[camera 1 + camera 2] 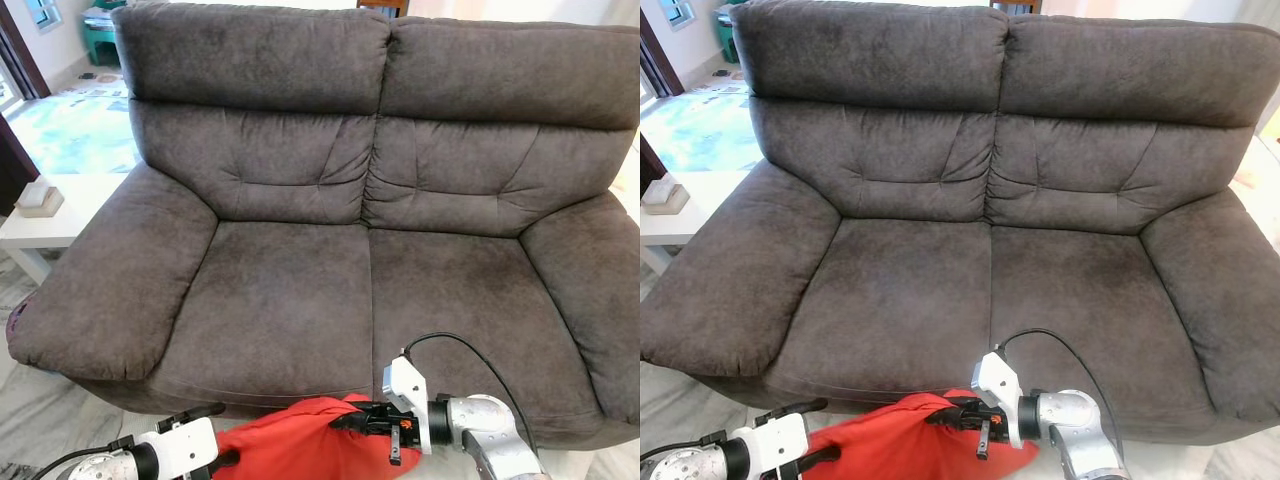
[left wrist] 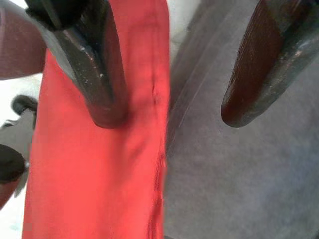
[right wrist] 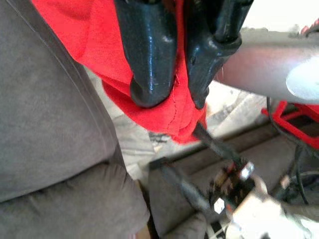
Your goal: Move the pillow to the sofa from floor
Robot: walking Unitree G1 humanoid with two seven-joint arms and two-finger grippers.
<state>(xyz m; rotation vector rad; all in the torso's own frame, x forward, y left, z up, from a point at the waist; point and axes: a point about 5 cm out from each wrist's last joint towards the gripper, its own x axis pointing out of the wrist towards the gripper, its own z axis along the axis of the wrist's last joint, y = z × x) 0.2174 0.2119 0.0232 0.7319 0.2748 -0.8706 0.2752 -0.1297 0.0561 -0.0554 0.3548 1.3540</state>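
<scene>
Right gripper (image 3: 169,92) pinched on edge of 1 red pillow (image 1: 290,440). Left gripper (image 2: 167,109) spread wide, 1 finger (image 2: 94,84) apparently resting on pillow. Pillow off seat, at front edge of 1 grey sofa (image 1: 290,300), 2 cushions. 1 white table (image 1: 60,220) left.

Left gripper (image 2: 169,107): its two black fingers stand wide apart. One finger (image 2: 94,74) rests against the red pillow (image 2: 99,164), its tip pressed on the fabric. The other finger (image 2: 269,64) is clear of the pillow, over the grey sofa upholstery (image 2: 239,174). The pillow's seamed edge runs between the jaws, just beside the sofa. Dark blurred shapes lie beyond the pillow, unidentifiable.
</scene>
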